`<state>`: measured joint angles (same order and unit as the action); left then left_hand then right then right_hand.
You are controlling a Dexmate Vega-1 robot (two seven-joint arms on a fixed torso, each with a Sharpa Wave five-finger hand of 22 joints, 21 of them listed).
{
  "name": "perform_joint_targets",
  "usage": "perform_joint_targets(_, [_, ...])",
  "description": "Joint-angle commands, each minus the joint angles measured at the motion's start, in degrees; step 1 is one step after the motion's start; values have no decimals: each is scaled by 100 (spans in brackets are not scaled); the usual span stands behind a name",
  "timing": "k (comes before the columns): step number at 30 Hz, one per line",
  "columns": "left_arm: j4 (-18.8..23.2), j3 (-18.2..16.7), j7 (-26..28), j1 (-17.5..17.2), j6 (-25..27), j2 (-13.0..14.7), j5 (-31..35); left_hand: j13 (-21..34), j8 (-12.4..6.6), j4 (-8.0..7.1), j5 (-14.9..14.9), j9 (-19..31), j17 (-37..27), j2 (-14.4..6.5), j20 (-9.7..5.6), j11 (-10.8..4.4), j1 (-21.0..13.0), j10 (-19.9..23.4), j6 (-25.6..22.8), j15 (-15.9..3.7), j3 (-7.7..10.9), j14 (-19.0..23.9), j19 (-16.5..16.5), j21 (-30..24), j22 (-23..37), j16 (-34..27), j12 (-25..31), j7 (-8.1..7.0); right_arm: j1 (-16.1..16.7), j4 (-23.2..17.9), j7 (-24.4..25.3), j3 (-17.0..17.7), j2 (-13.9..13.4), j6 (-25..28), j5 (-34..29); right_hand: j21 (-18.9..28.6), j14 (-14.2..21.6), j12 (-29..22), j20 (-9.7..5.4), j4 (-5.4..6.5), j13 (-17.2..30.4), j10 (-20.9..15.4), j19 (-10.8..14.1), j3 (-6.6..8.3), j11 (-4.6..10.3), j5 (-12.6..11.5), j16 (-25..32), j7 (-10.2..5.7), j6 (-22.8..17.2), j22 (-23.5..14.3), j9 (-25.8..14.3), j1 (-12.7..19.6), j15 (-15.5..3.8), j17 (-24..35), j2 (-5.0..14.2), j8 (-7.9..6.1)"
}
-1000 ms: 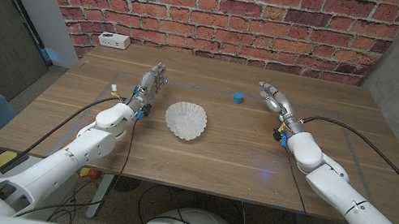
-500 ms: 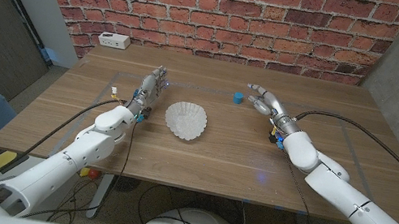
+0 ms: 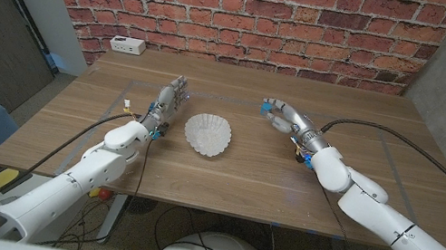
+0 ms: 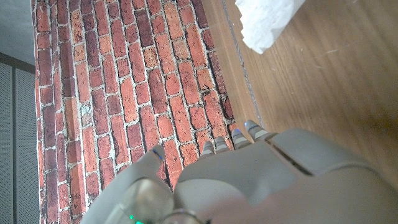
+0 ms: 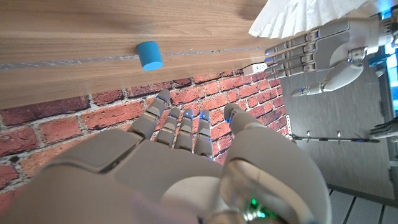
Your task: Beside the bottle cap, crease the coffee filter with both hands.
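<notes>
Sat untouched on the table: white coffee filter, blue bottle cap well apart. Flanked by left robot hand and right robot hand, both open-fingered, empty.

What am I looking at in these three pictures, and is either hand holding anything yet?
This is a robot with two arms, each ending in a hand. The head view looks down from the robot's head on the wooden table. The white coffee filter lies in the middle, the small blue bottle cap beyond it. The left hand waits beside the filter, touching nothing. The right hand hovers close to the cap, fingers apart, holding nothing. The other two pictures come from wrist cameras and are turned: the left wrist view shows the filter's edge, the right wrist view the cap and, across the table, the left hand.
</notes>
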<state>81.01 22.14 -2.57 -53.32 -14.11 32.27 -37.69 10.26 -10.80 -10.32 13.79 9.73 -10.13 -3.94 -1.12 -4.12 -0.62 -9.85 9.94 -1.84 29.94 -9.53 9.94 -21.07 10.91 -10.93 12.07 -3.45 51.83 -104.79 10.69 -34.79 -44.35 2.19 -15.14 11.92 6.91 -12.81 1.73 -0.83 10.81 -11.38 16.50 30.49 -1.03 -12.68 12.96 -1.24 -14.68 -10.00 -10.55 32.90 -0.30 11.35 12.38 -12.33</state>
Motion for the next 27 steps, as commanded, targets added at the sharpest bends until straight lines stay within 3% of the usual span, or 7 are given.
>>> perform_joint_targets(1, [254, -36, 125, -217, -33, 113, 70, 26, 25, 8, 29, 26, -4, -503, 22, -10, -38, -895, 798, -67, -37, -1003, 262, 36, 21, 38, -31, -31, -55, -390, -310, -244, -157, 202, -674, 59, 39, 13, -37, 16, 8, -68, 39, 92, 15, 48, 45, -4, -69, -21, -7, 92, -65, 25, -3, -2])
perform_joint_targets(8, [388, -69, 182, -353, -54, 181, 83, 22, 35, 5, 34, 24, -5, -507, 16, -86, -37, -942, 812, -99, -46, -1024, 271, 49, 21, 46, -56, -41, -58, -505, -482, -315, -174, 263, -916, 53, 31, 27, -65, 54, 10, -110, 38, 223, 92, 80, 44, -30, -123, -24, -8, 177, -172, 45, 9, 12])
perform_joint_targets(12, [455, -81, 191, -426, -65, 219, 86, 20, 35, 5, 38, 23, -3, -510, 5, -31, -38, -906, 807, -101, -52, -1010, 265, 54, 21, 40, -46, -51, -52, -551, -562, -353, -178, 240, -1016, 52, 33, 30, -68, 65, 10, -125, 39, 259, 91, 89, 46, -28, -127, -25, -7, 200, -181, 49, 9, 20])
perform_joint_targets(20, [567, -99, 207, -565, -88, 284, 92, 17, 8, 8, 45, 21, 0, -519, 8, -92, -44, -839, 714, -113, -58, -961, 226, 52, 20, 28, -29, -63, -48, -621, -735, -452, -168, 194, -1229, 48, 45, 29, -102, 100, 11, -185, 35, 353, 117, 110, 54, -48, -181, -27, -7, 262, -211, 62, 19, 23])
perform_joint_targets(26, [656, -140, 274, -690, -131, 317, 95, 15, -19, 24, 51, 22, 9, -544, 22, -39, -70, -739, 594, -96, -41, -854, 166, 43, 17, 5, -5, -29, -62, -676, -862, -525, -158, 169, -1418, 52, 70, 31, -103, 125, 12, -227, 48, 441, 123, 123, 65, -66, -247, -29, -8, 321, -226, 70, 25, 16])
perform_joint_targets(27, [683, -147, 285, -716, -125, 333, 96, 17, -29, 36, 52, 24, 14, -556, 24, 54, -89, -664, 541, -82, -26, -811, 149, 45, 14, 1, 18, -18, -65, -685, -886, -536, -158, 158, -1442, 53, 78, 30, -104, 129, 12, -236, 50, 452, 127, 125, 68, -63, -252, -29, -8, 330, -228, 71, 23, 16])
